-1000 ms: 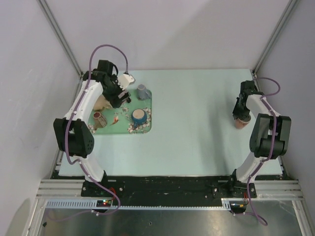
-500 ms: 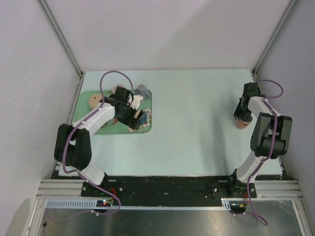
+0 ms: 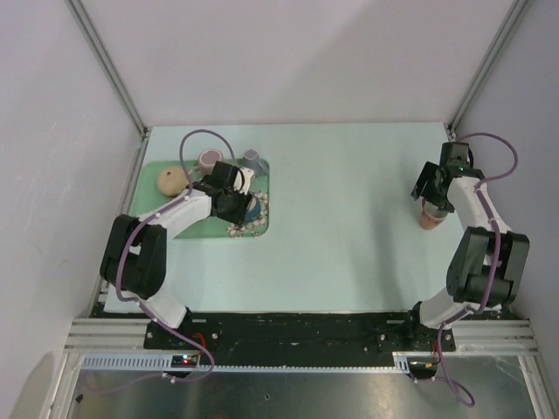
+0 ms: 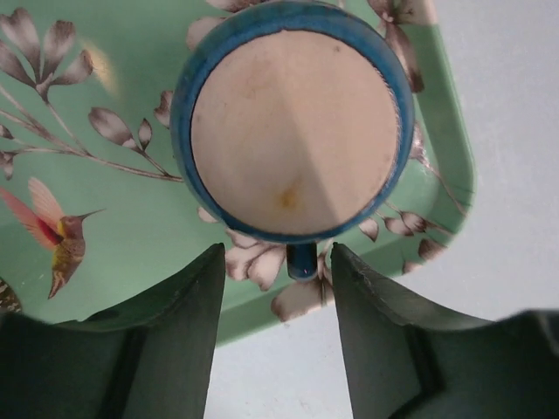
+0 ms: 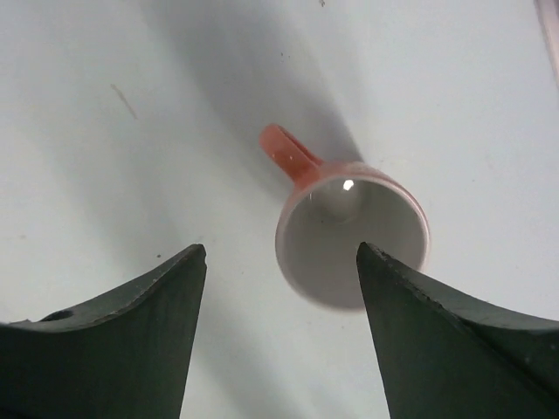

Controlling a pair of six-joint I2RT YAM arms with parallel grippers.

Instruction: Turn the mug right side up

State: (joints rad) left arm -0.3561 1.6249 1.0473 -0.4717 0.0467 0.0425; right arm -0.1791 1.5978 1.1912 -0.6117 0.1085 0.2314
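Observation:
A blue mug (image 4: pixel 293 131) stands upside down on the green flowered tray (image 4: pixel 105 227), its pale base facing up. Its small blue handle (image 4: pixel 302 260) points toward my left gripper (image 4: pixel 275 257), which is open; the handle sits between the two fingertips, nearer the right one, with a gap on both sides. From above, that gripper (image 3: pixel 236 204) is at the tray's (image 3: pixel 199 230) right end, beside the blue mug (image 3: pixel 251 207). An orange mug (image 5: pixel 351 234) stands upright on the table, white inside showing. My right gripper (image 5: pixel 280 249) hangs open above it, not touching.
On the tray's far side stand a grey cup (image 3: pixel 252 161) and a mauve cup (image 3: pixel 209 159), with a tan rounded object (image 3: pixel 171 181) at the left. The orange mug (image 3: pixel 429 216) is near the table's right edge. Walls and metal posts close in the sides and back.
My left arm swung from the tray's back left to the blue mug and its jaws narrowed round the handle. My right gripper opened off the orange mug and rose.

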